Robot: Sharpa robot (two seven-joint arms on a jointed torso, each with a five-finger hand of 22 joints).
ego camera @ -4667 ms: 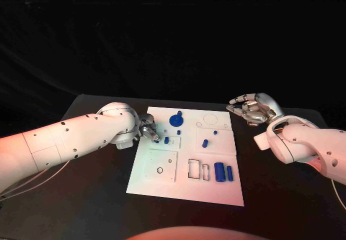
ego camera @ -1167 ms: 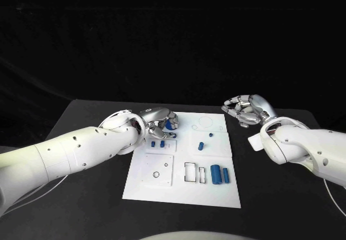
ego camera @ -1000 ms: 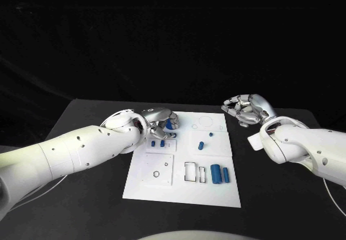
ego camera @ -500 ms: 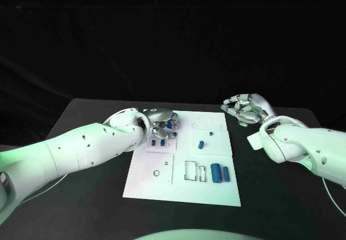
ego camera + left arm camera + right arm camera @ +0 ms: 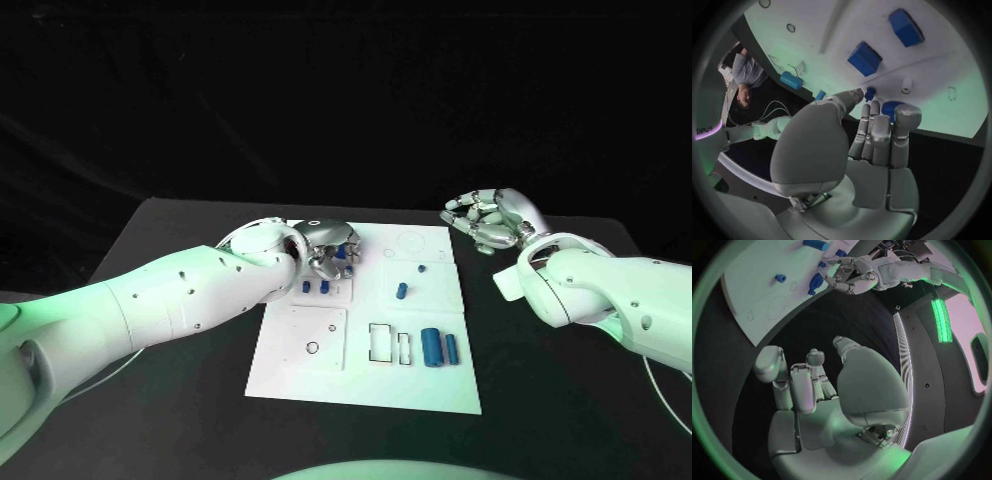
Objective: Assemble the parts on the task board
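Observation:
The white task board [image 5: 368, 375] lies mid-table. My left hand [image 5: 329, 246] sits over its far left corner, thumb and fingers [image 5: 879, 131] part open above a small blue peg, near a blue round part [image 5: 891, 107], most of it hidden by the hand. Two small blue blocks [image 5: 306, 286] [image 5: 864, 57] stand just nearer on the board. A blue peg [image 5: 421, 268] and a short blue piece [image 5: 402, 292] lie mid-board. Two blue cylinders [image 5: 430, 345] lie beside rectangular slots [image 5: 381, 342]. My right hand [image 5: 488, 217] hovers off the board's far right corner, fingers curled in on nothing.
The black table [image 5: 159, 380] runs wide on both sides of the board. A circular outline [image 5: 411, 242] marks the board's far right. My left arm [image 5: 173, 300] reaches across the table's left side to the board.
Since the oldest frame my left hand has gone from the board's left edge to over the blue round part. In the last second it closed in slightly. The right hand holds its place.

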